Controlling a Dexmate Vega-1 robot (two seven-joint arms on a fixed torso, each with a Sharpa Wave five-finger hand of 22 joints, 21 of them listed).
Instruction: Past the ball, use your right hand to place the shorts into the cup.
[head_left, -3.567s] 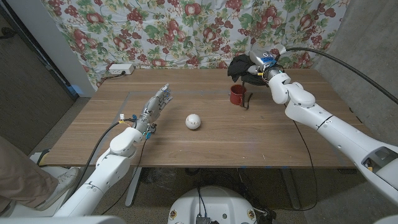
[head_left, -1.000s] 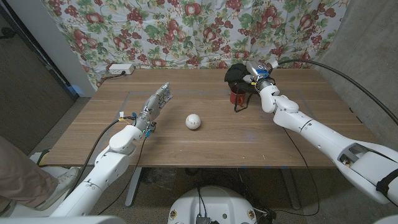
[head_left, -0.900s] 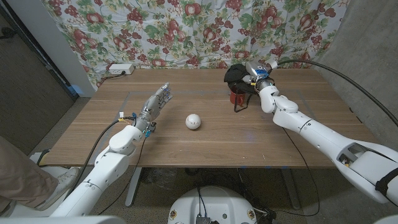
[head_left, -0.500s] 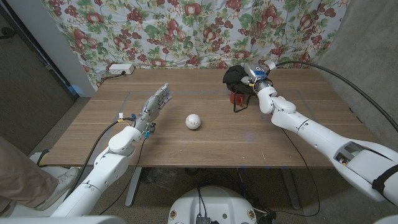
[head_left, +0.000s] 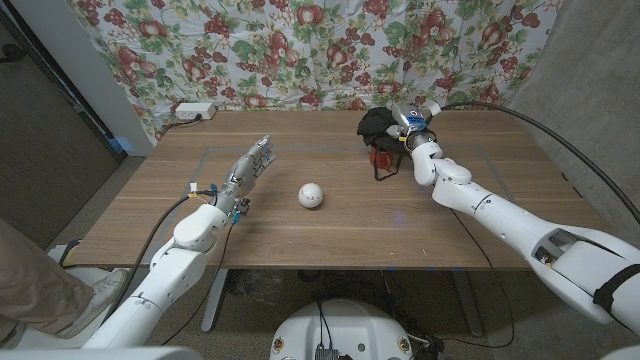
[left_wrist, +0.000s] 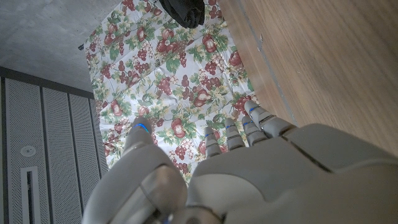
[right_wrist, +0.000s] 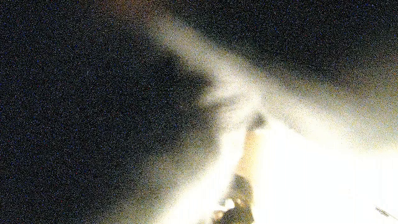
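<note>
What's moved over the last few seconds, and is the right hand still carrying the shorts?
The right hand has carried the black shorts leftward, from just past the red cup to directly over it, and lowered them so the bundle now covers the cup's top. It still grips them; nothing has been let go. The white ball, the cup and the left hand stayed where they were.

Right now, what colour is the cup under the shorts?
Red. The cup shows best in the head view, beneath the bunched black shorts.
</note>
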